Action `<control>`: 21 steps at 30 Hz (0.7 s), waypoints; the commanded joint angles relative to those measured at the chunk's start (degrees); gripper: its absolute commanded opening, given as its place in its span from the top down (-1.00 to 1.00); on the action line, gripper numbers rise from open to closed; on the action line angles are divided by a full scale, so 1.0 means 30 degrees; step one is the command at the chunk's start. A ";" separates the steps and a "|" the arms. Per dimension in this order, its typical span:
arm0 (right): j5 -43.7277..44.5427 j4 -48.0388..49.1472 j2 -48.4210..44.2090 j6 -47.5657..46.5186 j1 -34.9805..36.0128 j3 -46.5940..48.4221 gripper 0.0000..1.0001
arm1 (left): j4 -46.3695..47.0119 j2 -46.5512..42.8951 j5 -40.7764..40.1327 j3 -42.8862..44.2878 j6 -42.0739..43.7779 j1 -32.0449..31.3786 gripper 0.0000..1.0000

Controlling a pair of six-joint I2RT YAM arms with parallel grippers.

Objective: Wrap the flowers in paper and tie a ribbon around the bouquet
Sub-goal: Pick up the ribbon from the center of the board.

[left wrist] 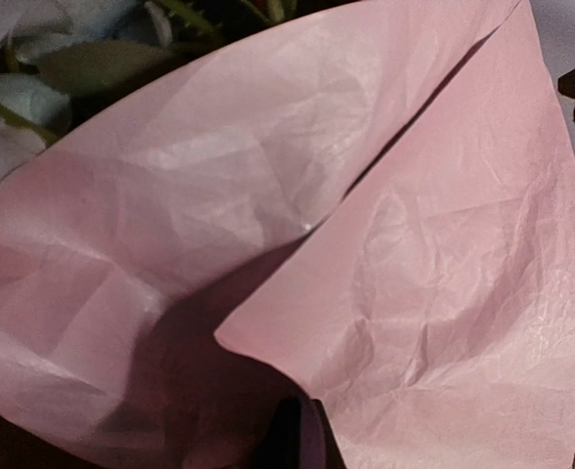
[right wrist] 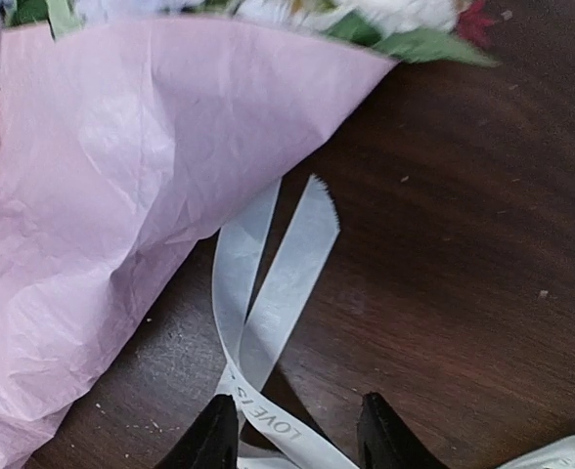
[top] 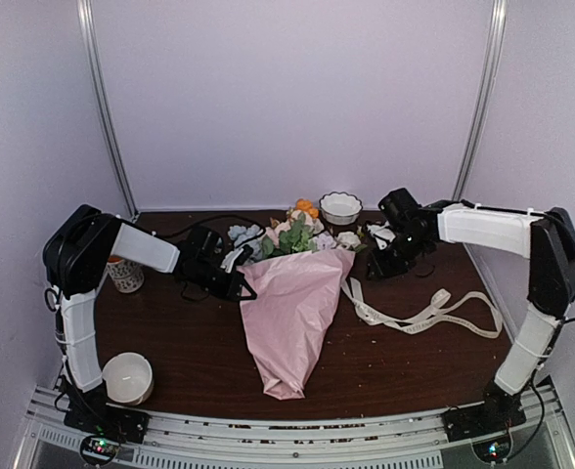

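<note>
Bouquet (top: 292,313) on dark wooden table (top: 170,332), lilac walls (top: 287,98); left claw (top: 241,277) closed, right claw (right wrist: 295,408) parted over ribbon (right wrist: 268,293)

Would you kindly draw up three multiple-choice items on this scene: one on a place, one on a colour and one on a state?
1. Where does the ribbon lie?
A) loose on the table, beside the bouquet on the right arm's side
B) tied round the bouquet
C) hanging off the table's edge

2. What colour is the paper?
A) green
B) pink
C) yellow

3. How does the right gripper stand?
A) shut on the bouquet
B) shut on the paper
C) open, with the ribbon below it

Answers:
1 A: the top view shows the ribbon lying flat on the wood, not round the cone.
2 B: both wrist views show crinkled pink paper.
3 C: the right wrist view shows the two fingers apart, with the ribbon on the table beyond them.
</note>
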 commanded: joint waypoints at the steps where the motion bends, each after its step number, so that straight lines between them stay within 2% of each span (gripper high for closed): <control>1: -0.1994 0.0205 0.2283 -0.0416 0.1099 0.1480 0.13 | -0.0869 0.0280 -0.0792 0.0154 0.0401 -0.0119 1.00; 8: -0.1507 -0.0095 0.4488 -0.0591 0.1947 0.2439 0.15 | -0.0990 0.0454 -0.0721 0.0306 0.0485 -0.0138 1.00; 13: -0.0460 -0.0514 0.5175 -0.0671 0.2167 0.2549 0.32 | -0.1048 0.0439 -0.0706 0.0358 0.0521 -0.0118 1.00; 18: 0.0454 -0.0731 0.5477 -0.0841 0.2373 0.2565 0.33 | -0.1076 0.0482 -0.0679 0.0411 0.0554 -0.0119 1.00; 21: 0.0388 -0.0770 0.5700 -0.0788 0.2380 0.2523 0.51 | -0.1078 0.0475 -0.0647 0.0430 0.0550 -0.0120 1.00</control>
